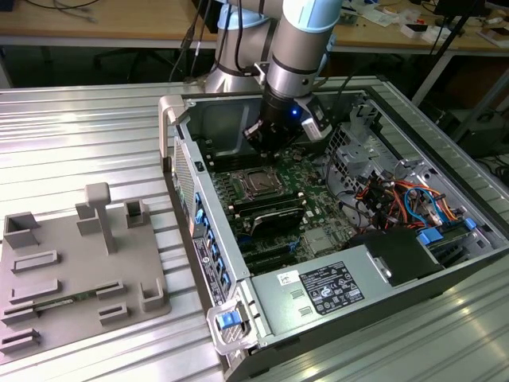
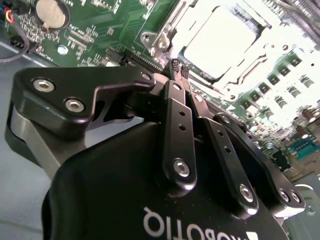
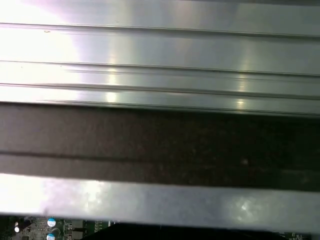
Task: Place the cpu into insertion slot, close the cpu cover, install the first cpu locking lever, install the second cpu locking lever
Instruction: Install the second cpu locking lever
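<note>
The cpu (image 2: 220,40) lies flat in its socket on the green motherboard, its pale metal top glaring under the light. The cpu cover (image 2: 170,35) lies down around it as a silvery frame. My gripper (image 2: 178,67) hovers just off one edge of the socket, its two black fingers pressed together with nothing between them. In the exterior view the gripper (image 1: 265,146) hangs inside the open computer case, just behind the socket and cpu (image 1: 258,184). I cannot make out how the locking levers stand.
The open computer case (image 1: 183,159) lies on a ribbed metal table, with a power supply (image 1: 318,290), bundled cables (image 1: 398,199) and drive bays around the motherboard. A grey fixture tray (image 1: 71,270) sits at the exterior view's left. The first wrist view faces a ribbed metal wall (image 3: 160,65).
</note>
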